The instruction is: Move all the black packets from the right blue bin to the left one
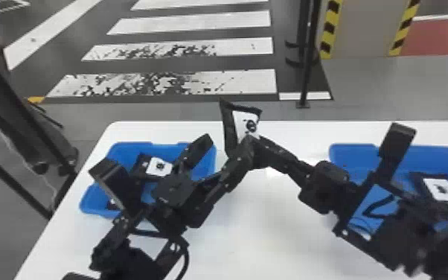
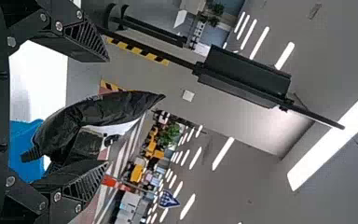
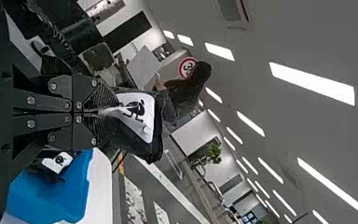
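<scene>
Head view: high over the white table's middle, my right gripper pinches a raised black packet; my left gripper stands spread around it, probably for a handover toward the left blue bin by the left edge.

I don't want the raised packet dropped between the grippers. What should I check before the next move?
1. Right gripper shut on the raised packet: ok.
2. Left gripper open, ready to take it: ok.
3. Raised packet centred between the left fingers: not ok; it sits nearer one finger.
4. Both left fingers touching the raised packet: not ok; a gap shows at one finger.
5. Left grip firm enough for the right to let go: not ok; the left hasn't closed.
6. Right bin emptied: not ok; another packet lies inside.
</scene>
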### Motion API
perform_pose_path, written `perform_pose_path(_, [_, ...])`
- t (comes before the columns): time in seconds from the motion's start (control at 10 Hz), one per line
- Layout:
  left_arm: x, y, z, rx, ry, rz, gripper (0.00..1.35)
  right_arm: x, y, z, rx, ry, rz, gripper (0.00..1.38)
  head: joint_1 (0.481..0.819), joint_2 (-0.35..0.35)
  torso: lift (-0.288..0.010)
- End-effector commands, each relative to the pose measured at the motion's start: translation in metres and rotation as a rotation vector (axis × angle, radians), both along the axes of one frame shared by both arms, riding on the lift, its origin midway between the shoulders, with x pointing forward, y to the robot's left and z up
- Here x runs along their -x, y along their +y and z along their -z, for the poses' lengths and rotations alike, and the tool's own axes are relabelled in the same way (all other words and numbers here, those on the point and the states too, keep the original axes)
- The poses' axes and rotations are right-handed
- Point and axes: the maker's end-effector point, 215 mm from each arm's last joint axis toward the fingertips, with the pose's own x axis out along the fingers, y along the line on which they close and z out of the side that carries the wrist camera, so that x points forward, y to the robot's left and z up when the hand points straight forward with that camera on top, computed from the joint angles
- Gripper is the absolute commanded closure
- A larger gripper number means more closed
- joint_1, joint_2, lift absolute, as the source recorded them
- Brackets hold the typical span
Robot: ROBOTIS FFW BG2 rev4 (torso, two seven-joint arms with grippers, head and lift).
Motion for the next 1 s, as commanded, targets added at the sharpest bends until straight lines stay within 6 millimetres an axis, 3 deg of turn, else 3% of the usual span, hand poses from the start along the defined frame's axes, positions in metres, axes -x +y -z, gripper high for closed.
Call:
perform_pose_path(0.0, [0.001, 0.001, 0.003, -0.008, 0.005, -0.004, 0.28, 0.011, 0.013, 0.004, -0.012, 0.02, -0.037, 1.16, 0.695, 0.159, -0.14])
perform_pose_path(0.4, [0.0, 0.011, -0.016, 0.051, -0.041, -0.035, 0.28, 0.043, 0.046, 0.019, -0.025, 0.08, -0.129, 1.16, 0.695, 0.22, -0.14])
perform_pose_path(0.7, [0.001, 0.008, -0.01, 0.049, -0.021, -0.027, 0.28, 0.044, 0.045, 0.02, -0.026, 0.085, -0.13, 1.16, 0.695, 0.241, -0.14])
perform_pose_path(0.8, [0.001, 0.006, -0.007, 0.046, -0.014, -0.023, 0.4, 0.044, 0.045, 0.018, -0.027, 0.08, -0.13, 1.16, 0.695, 0.239, -0.14])
perform_pose_path(0.9, [0.001, 0.004, -0.003, 0.038, -0.001, -0.017, 0.81, 0.044, 0.045, 0.017, -0.03, 0.08, -0.129, 1.16, 0.695, 0.237, -0.14])
